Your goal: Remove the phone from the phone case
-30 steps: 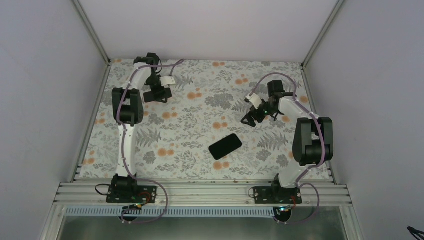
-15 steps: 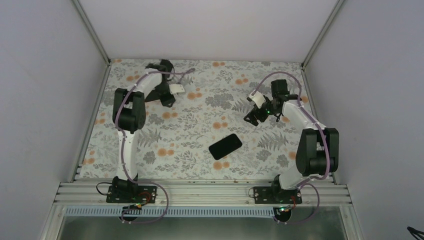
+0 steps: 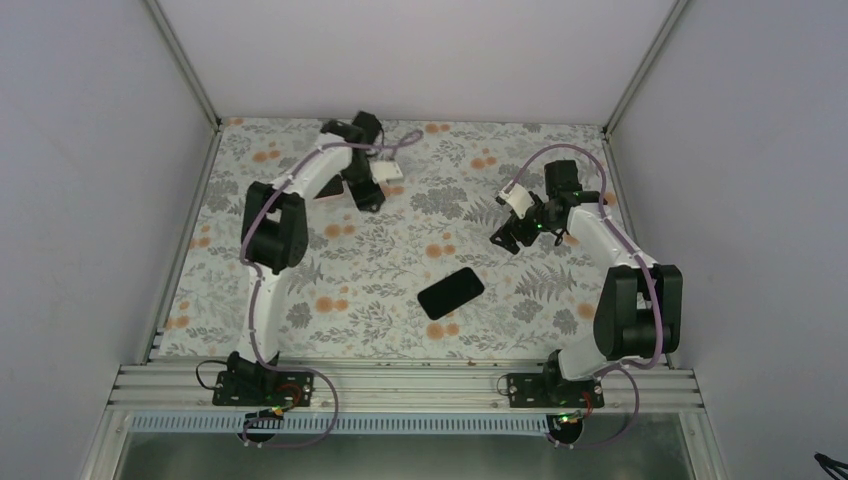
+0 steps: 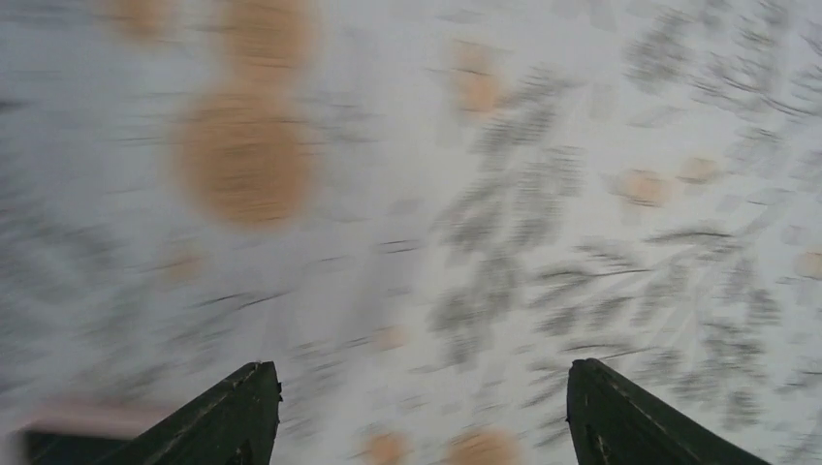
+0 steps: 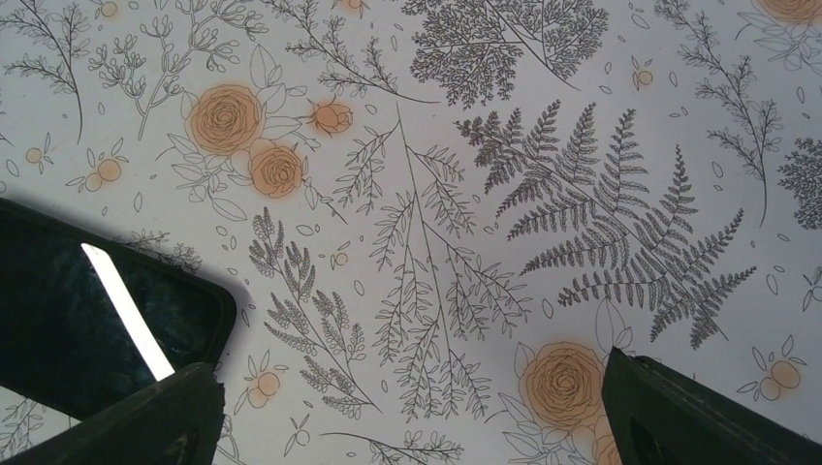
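Observation:
A black phone (image 3: 450,292) lies flat near the middle of the table, screen up; I cannot tell the case apart from the phone. My right gripper (image 3: 506,238) hovers behind and to the right of it, open and empty. In the right wrist view the phone's glossy rounded corner (image 5: 87,320) shows at the left, beside the left finger, while the gripper (image 5: 412,373) spans bare cloth. My left gripper (image 3: 367,193) is at the back of the table, far from the phone. In the blurred left wrist view it (image 4: 422,373) is open over cloth.
The floral tablecloth (image 3: 400,250) covers the table. Grey walls with metal posts (image 3: 185,65) close in the left, back and right. An aluminium rail (image 3: 400,385) runs along the near edge by the arm bases. A blurred pale and dark strip (image 4: 68,426) shows at the lower left.
The left arm has swung right along the back of the table, and its wrist view is motion-blurred. The right arm has shifted slightly. The phone has not moved.

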Robot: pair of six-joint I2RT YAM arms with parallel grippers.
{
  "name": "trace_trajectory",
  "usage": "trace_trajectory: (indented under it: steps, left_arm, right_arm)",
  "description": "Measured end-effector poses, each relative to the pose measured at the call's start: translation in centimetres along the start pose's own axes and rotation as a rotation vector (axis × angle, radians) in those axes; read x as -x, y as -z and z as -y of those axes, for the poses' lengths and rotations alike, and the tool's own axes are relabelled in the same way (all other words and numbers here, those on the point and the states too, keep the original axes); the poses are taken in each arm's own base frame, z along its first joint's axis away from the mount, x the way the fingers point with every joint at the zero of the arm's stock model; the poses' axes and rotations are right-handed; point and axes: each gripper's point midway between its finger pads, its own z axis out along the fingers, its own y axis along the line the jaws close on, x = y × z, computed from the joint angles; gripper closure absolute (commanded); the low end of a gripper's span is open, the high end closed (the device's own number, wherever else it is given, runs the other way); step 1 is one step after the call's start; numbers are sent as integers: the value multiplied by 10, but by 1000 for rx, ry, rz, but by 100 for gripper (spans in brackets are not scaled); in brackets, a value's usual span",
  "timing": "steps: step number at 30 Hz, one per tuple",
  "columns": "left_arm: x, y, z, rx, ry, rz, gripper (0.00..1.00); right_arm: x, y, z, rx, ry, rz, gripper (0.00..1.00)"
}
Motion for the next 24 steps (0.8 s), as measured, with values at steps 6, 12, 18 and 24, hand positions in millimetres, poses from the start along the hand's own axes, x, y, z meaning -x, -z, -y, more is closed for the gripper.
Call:
trace_trajectory:
  steps: [6,12,18,24]
  left_arm:
    - [-27,72,-105,221,161,139,7]
    - [-108,98,-160,310,262,100,0]
    - [-137,74,-140,237,200,26,0]
    - [-151,52,-117,194,132,-20,0]
  right_arm:
    - [-1,-1,-3,16,-8,-4,0]
    - [2,2,-6,36,-9,3,0]
    - [3,3,-12,65,-7,8,0]
    - [3,3,-15,79,-6,10,0]
